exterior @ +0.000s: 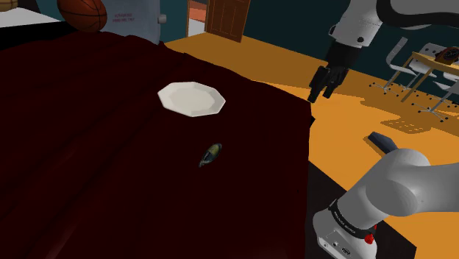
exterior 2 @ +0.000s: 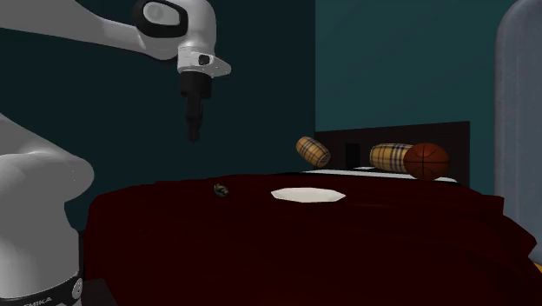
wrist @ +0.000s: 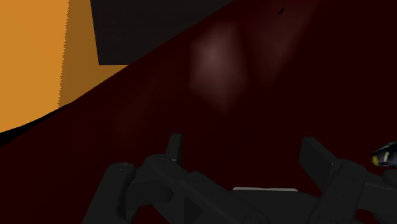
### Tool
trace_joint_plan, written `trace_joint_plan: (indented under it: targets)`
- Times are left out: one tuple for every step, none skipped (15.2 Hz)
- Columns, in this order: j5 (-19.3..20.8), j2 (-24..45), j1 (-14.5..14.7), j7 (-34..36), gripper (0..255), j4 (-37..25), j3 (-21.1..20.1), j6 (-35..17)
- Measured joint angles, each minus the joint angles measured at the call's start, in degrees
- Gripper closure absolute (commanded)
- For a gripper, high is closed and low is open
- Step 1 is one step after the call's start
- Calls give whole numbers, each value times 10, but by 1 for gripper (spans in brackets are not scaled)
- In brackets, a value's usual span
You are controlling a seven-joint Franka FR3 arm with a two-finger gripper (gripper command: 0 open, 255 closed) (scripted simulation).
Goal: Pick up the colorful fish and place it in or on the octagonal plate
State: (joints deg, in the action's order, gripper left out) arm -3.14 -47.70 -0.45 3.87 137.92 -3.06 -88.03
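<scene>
The colorful fish (exterior: 211,154), small with a yellow and dark body, lies on the dark red bedcover (exterior: 88,147) a short way in front of the white octagonal plate (exterior: 191,98). My gripper (exterior: 324,90) hangs in the air over the bed's corner, well off to the shoulder view's right of both, open and holding nothing. In the second exterior view the gripper (exterior 2: 193,130) points down above the fish (exterior 2: 222,189), with the plate (exterior 2: 307,195) further right. In the wrist view the fingers (wrist: 173,145) stand apart and the fish (wrist: 385,154) lies just outside one of them.
A basketball (exterior 2: 426,160) and two plaid bolsters (exterior 2: 313,150) lie at the head of the bed. Orange floor (exterior: 353,110) borders the bed's edge beneath the gripper. A table with white chairs stands beyond, and a wooden door (exterior: 226,18) at the back.
</scene>
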Motion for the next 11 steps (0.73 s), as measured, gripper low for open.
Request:
trace_joint_plan:
  targets:
    - [0,0,0,0,0,0,0,0]
    - [-6,0,0,12,0,3,-7,-3]
    - [-16,1,0,32,0,6,-19,-5]
    - [-27,-2,-1,55,0,16,-31,-11]
    - [-40,-3,-1,81,0,21,-46,-15]
    - [-53,3,-2,106,0,29,-61,-28]
    - [-66,5,-3,132,0,34,-76,-34]
    - [-78,11,-4,156,0,39,-89,-45]
    - [-92,17,-4,184,0,40,-106,-53]
    - [-105,20,-5,210,0,41,-120,-57]
    - [-117,32,-7,236,0,39,-136,-67]
